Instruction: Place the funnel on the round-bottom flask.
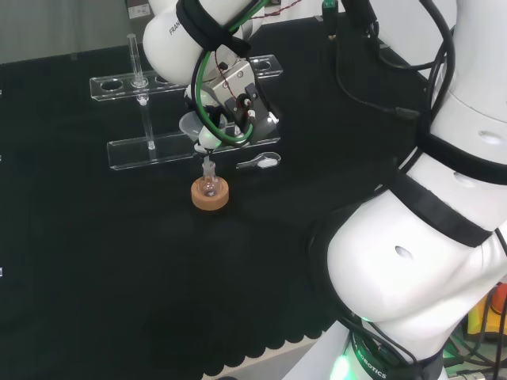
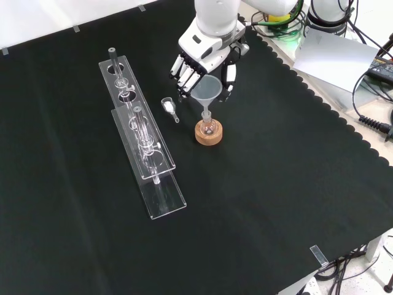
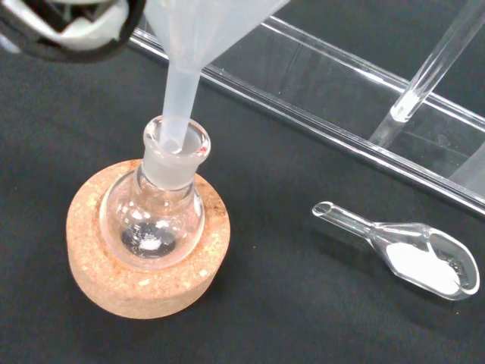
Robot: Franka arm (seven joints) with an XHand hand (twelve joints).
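Observation:
A translucent white funnel (image 2: 207,91) hangs between the fingers and thumb of the hand (image 2: 198,58), which is shut on its cone. The funnel's stem (image 3: 180,95) reaches down into the neck of a small clear round-bottom flask (image 3: 154,221), slightly tilted. The flask stands upright in a cork ring (image 3: 140,284). In the head view the hand (image 1: 238,99) is above and a little right of the flask (image 1: 209,185), with the funnel (image 1: 192,125) at its left side. In the front view the flask (image 2: 208,127) sits in its cork ring (image 2: 209,136) just below the hand.
A clear glass scoop with white powder (image 2: 169,107) lies left of the flask in the front view, between it and the long clear tube racks (image 2: 141,138). The scoop (image 3: 417,258) is close to the cork ring. The racks (image 1: 158,150) hold a few glass tubes.

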